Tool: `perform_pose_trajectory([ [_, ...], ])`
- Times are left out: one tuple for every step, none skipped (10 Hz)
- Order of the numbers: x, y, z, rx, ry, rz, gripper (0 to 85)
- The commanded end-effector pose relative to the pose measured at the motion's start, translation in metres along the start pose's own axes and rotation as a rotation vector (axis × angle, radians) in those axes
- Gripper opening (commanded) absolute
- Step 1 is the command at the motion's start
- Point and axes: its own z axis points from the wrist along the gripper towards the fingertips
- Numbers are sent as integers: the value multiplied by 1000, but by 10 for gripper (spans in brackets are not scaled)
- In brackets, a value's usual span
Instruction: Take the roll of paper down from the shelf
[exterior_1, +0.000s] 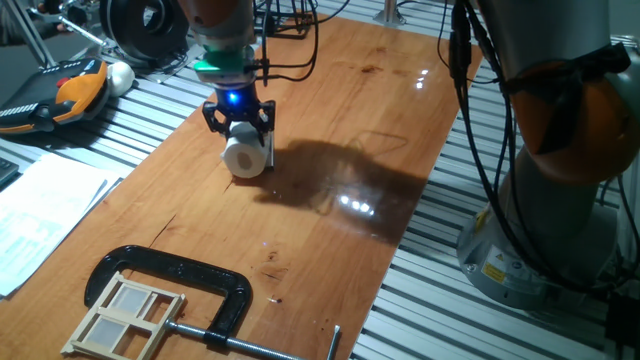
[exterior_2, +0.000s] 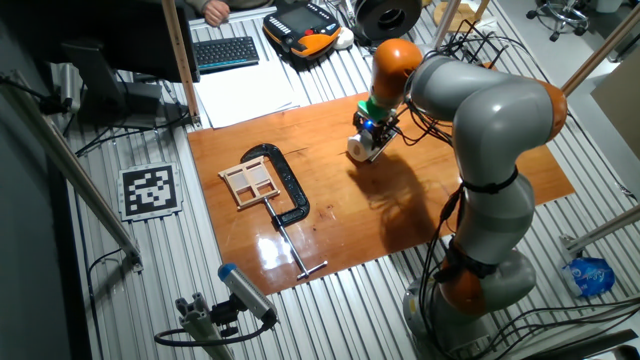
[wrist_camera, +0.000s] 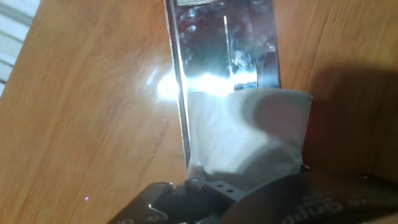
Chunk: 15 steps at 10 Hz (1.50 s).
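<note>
Wooden tabletop (exterior_1: 330, 180) on a slatted metal bench; arm reaches in from the far side.

- Gripper (exterior_1: 239, 122) points down over the far-left part of the board, blue light lit on the wrist above it.
- Roll (exterior_1: 244, 155) sits directly below the gripper, between the fingers (exterior_1: 211, 117). Fingers straddle it at its upper part; whether the pads are pressing or only flanking, cannot tell. Hand view shows white paper filling the space just ahead of the finger base.
- Roll's long axis lies roughly level, one flat end with the hollow core facing the near-left camera. So the fingers appear to close across the curved side, not the ends.
- Shelf (wrist_camera: 224, 43): in the hand view a shiny dark plate runs away from the roll, beyond it, with a short upright. Roll seems to rest at or on its near end; in the fixed views the shelf is mostly hidden behind roll and gripper.
- C-clamp (exterior_1: 190, 285) with a small wooden frame (exterior_1: 125, 315) lies well apart, near edge.

Judgement: the move turns on lifting straight up, then off the plate sideways onto bare wood.
</note>
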Motion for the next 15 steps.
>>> perform_pose_trajectory([
  [0,0,0,-1,-4,-18,0],
  [0,0,0,-7,18,-38,0],
  [0,0,0,-3,35,-58,0],
  [0,0,0,-1,35,-73,0],
  [0,0,0,5,33,-92,0],
  [0,0,0,6,43,-105,0],
  [0,0,0,5,42,-105,0],
  [0,0,0,6,41,-102,0],
  [6,0,-1,6,46,-95,0],
  [20,0,-2,9,48,-96,0],
  [34,-1,-3,12,39,-101,0],
  [42,-2,-4,16,38,-141,0],
  [48,-5,-2,5,27,-202,0],
  [53,-4,-1,15,12,-245,0],
  [56,-3,-3,10,19,-326,0],
])
